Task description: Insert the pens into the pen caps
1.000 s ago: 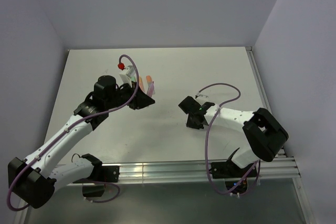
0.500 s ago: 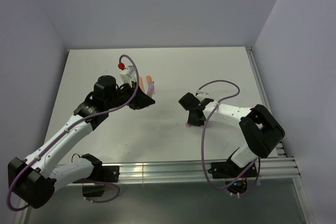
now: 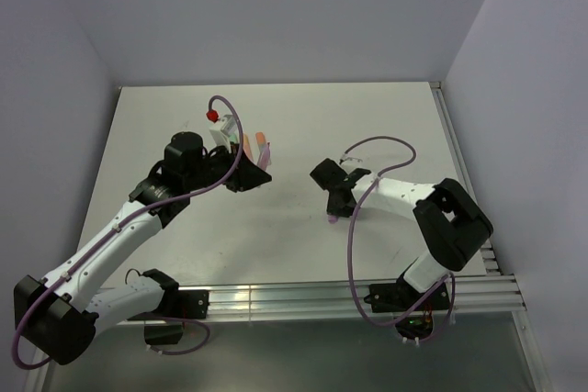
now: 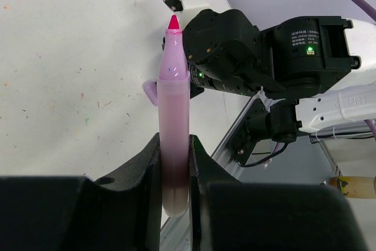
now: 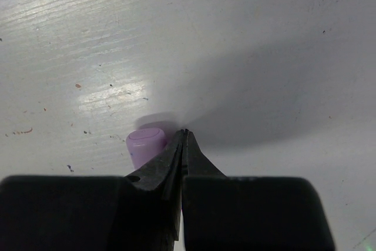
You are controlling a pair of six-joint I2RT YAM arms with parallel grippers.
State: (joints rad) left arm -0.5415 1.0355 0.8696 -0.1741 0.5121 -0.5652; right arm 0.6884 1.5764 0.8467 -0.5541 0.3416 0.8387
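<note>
Right gripper (image 5: 184, 136) edged nearer cap (image 5: 145, 144); shut, empty, tip just beside it. Left gripper (image 4: 174, 145) clamps pen (image 4: 173, 104). I judge next: open, straddle cap.

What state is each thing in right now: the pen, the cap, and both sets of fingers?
Purple pen: uncapped, tip bare, clamped in the left fingers.
Purple cap: off the pen, on the table beside the right fingers, not gripped.
Left fingers: shut on the purple pen.
Right fingers: shut, nothing between them.
</note>
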